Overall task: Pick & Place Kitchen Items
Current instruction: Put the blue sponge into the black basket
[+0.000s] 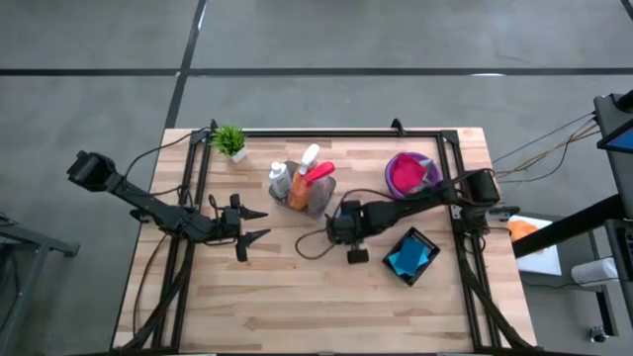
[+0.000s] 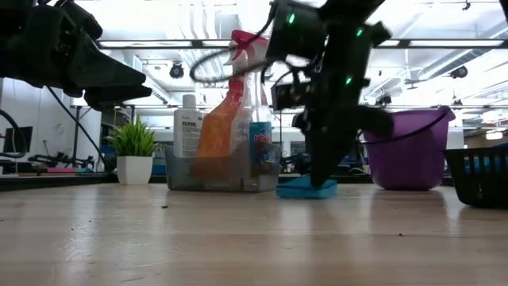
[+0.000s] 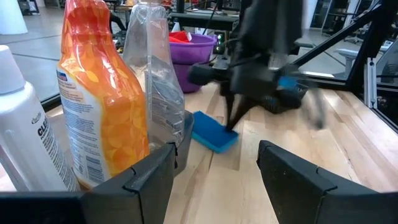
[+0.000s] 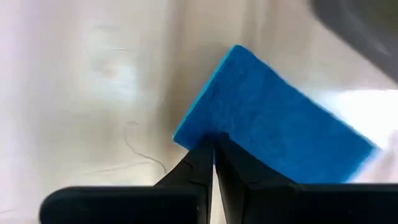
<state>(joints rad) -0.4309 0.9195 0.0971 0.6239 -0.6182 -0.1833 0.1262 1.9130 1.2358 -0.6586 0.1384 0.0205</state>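
- High view: bottles stand together in a clear bin [image 1: 318, 201] at the counter [image 1: 297, 297] centre: a white bottle [image 1: 280, 179], an orange-and-white bottle [image 1: 298, 190] and a pink-trigger spray [image 1: 316, 173]. A magenta cloth [image 1: 405, 176] lies in the purple bucket [image 1: 431, 164], and blue sponges [image 1: 409, 255] sit in a black basket [image 1: 428, 244]. So much looks sorted; one sponge seems left out. The left end effector [image 1: 254, 225] waits left of the bin, fingers apart. The right end effector [image 1: 339, 220] hangs just right of the bin.
- Low view: a blue sponge [image 2: 305, 187] lies flat on the counter beside the bin, with the right end effector [image 2: 321, 181] reaching down to it.
- Left wrist view: the left end effector [image 3: 214, 177] holds nothing, facing the orange-and-white bottle [image 3: 99, 93]. The sponge [image 3: 213, 132] lies just beside the bin, under the right arm's tips.
- Right wrist view: the right end effector [image 4: 214, 155] has its fingers pressed together, tips at a sponge [image 4: 280, 134] corner; I judge it touches rather than grips.
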